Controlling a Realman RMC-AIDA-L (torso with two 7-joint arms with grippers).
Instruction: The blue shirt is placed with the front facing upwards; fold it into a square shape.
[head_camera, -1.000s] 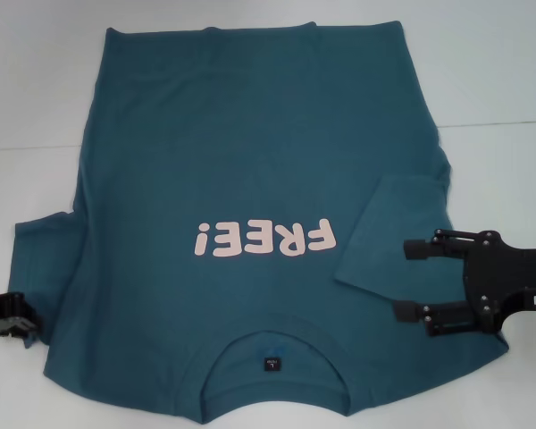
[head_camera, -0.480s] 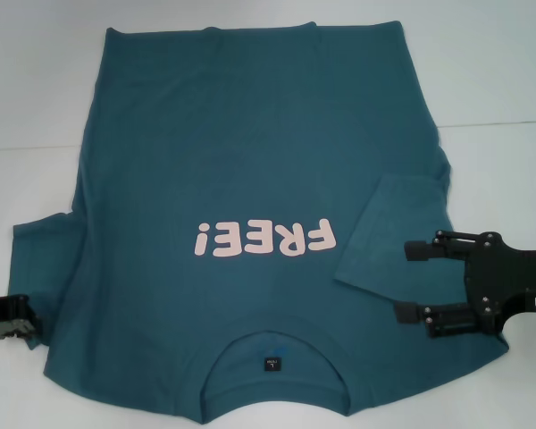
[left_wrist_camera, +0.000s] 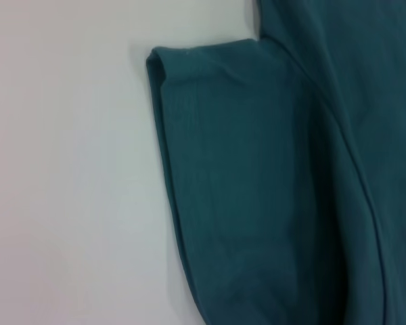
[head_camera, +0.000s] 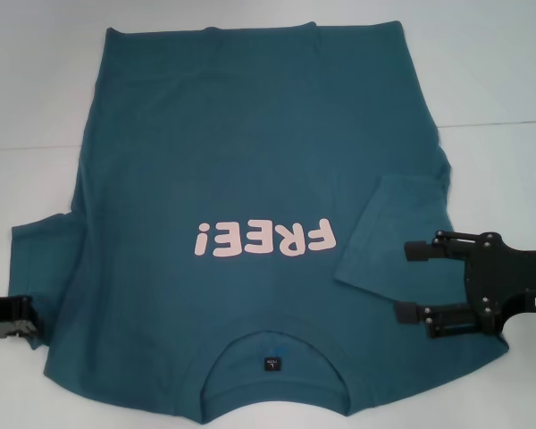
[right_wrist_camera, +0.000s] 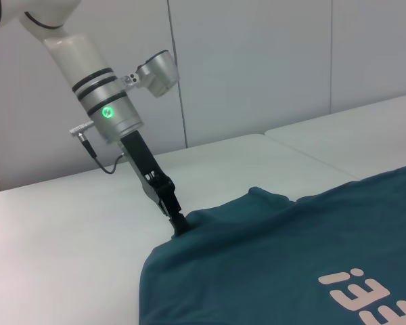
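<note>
Blue shirt [head_camera: 250,161]: spread front-up over the white table [head_camera: 491,71], filling the middle of the head view, collar at the bottom edge, hem toward the top, "FREE!" print [head_camera: 261,239] reading upside down
Right gripper [head_camera: 409,281]: at right centre of the head view, released, two fingers spread apart over the shirt's right shoulder, just beside the right sleeve [head_camera: 389,234], which already lies folded inward on the chest
Left gripper [head_camera: 22,320]: at the lower left edge of the head view, tip down at the cuff of the left sleeve [head_camera: 40,259]; the right wrist view shows it [right_wrist_camera: 178,223] meeting the cloth there, and it is clenched on it
Step in hand: sleeve folding, right side done, left sleeve not yet turned in
Next move: likely a lift of the left cuff and carry inward across the chest
Change from earlier frames: left gripper sits slightly further toward the left edge; right gripper and shirt look unchanged
</note>
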